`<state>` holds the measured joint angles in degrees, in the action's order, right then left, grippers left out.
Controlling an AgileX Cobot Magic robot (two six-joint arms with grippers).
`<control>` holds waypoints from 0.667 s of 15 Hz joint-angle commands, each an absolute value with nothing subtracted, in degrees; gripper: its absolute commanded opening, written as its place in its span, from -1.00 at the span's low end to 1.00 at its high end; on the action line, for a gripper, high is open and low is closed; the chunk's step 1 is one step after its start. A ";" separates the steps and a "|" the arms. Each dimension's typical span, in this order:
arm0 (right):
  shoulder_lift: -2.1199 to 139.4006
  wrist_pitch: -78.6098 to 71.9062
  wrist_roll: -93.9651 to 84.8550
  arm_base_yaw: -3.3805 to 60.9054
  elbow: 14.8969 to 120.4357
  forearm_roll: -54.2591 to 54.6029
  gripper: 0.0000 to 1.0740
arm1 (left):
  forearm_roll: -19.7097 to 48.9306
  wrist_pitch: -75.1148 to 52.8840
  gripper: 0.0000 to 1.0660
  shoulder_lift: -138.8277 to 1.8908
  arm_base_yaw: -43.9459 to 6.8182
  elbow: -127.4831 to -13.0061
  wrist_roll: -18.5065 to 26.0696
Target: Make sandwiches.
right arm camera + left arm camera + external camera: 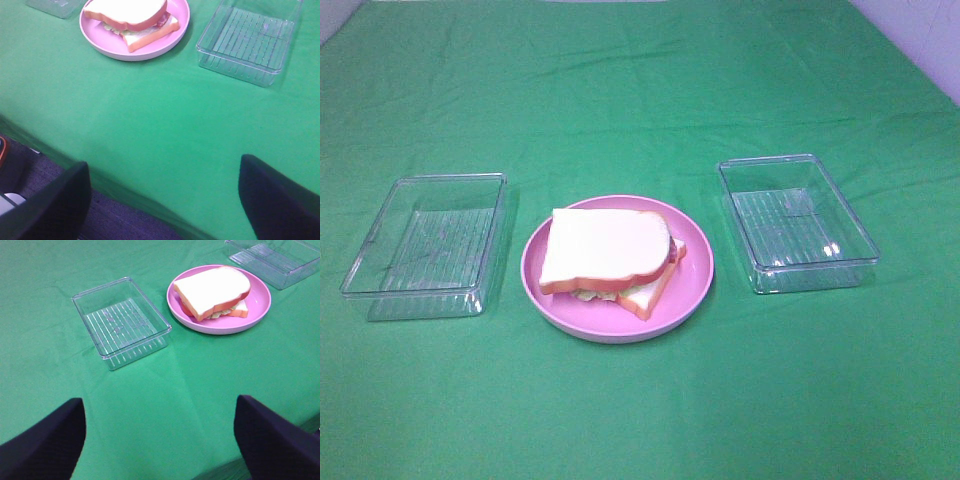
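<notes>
Sandwich (607,252) sat stacked on pink plate (542,285) at frame centre, clear trays left (425,245) and right (798,222) on green desk (640,400). Both end effectors, left (160,437) and right (162,200), stood apart, holding nothing.

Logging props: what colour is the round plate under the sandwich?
Pink; the round plate shows best in the exterior high view.

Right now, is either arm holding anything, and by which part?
Nothing is held. Both grippers, left and right, are open over bare cloth; the sandwich sits on the plate.
</notes>
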<state>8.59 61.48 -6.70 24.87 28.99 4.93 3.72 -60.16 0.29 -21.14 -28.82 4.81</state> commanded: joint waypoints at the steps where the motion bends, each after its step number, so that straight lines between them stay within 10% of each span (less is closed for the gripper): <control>1: 8.54 61.02 -7.28 20.91 28.88 5.33 0.41 | 4.13 -59.47 0.46 1.55 -20.74 -28.71 4.93; 4: 8.54 61.02 -7.28 8.02 28.88 5.39 0.41 | 4.01 -59.47 0.46 1.55 -8.77 -28.71 4.98; 10: 0.69 61.02 -7.28 0.69 28.88 5.61 0.41 | 4.01 -59.47 0.46 1.60 -2.52 -28.71 5.04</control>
<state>1.26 61.48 -6.70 1.03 28.99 5.10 3.72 -60.16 0.29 -2.81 -28.82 4.98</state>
